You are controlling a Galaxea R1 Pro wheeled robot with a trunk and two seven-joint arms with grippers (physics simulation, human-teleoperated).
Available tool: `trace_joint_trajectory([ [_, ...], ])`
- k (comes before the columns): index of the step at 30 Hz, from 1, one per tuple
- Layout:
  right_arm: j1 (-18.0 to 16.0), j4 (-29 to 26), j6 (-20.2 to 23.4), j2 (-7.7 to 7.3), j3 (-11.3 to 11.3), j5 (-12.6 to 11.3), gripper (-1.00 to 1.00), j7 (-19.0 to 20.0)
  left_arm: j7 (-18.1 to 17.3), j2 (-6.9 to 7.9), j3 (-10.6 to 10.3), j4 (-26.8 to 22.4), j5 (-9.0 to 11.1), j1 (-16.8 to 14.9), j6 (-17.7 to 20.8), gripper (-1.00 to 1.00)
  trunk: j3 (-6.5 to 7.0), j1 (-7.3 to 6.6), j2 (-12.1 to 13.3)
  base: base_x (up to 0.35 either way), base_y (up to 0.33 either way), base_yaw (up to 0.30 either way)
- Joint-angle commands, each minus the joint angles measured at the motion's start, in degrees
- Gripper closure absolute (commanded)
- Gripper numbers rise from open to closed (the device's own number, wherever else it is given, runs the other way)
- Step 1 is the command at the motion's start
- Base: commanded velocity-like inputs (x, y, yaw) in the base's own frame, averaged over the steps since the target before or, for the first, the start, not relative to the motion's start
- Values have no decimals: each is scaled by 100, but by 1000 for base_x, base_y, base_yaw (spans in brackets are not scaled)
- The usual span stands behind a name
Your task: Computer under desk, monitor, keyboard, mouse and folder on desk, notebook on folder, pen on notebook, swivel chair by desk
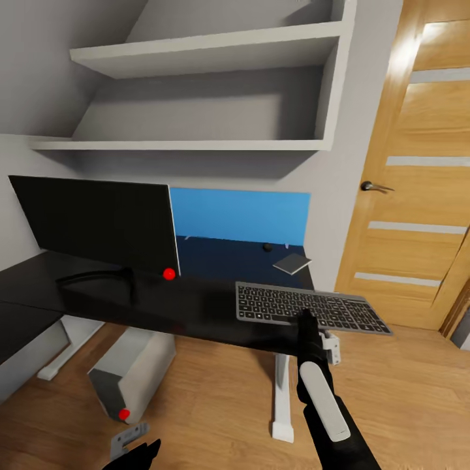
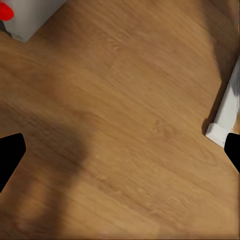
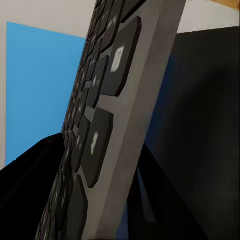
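Note:
My right gripper is shut on the near edge of the keyboard, which is held up above the desk's front right corner. In the right wrist view the keyboard sits between the dark fingers. The monitor stands on the desk at the left. The mouse and the grey notebook lie at the back right. Under the desk is the computer. My left gripper hangs open over bare floor. The folder, pen and swivel chair are out of view.
A blue wall panel runs behind the desk, with white shelves above it. A wooden door stands at the right. The white desk leg stands beside my right arm, and its foot is near my left gripper.

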Motion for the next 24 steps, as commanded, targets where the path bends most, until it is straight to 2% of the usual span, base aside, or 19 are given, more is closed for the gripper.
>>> trace_joint_trajectory([
  [1,-6,40,-33,0,17,-21,100,-10,49,7,-18,-12,60,0,18,-100,-6,-1,-3,0,0,-242],
  [10,-6,278,-47,0,53,-24,100,-7,49,7,-18,-12,60,0,18,-100,-2,-1,-3,0,38,-205],
  [18,-6,290,-43,0,51,-40,100,-15,49,-1,-18,-12,60,0,18,-100,-1,-1,-3,0,265,-19],
  [24,-6,296,-39,0,52,-40,100,-10,49,5,-18,-12,62,0,18,-100,-1,-1,-3,0,67,0],
])
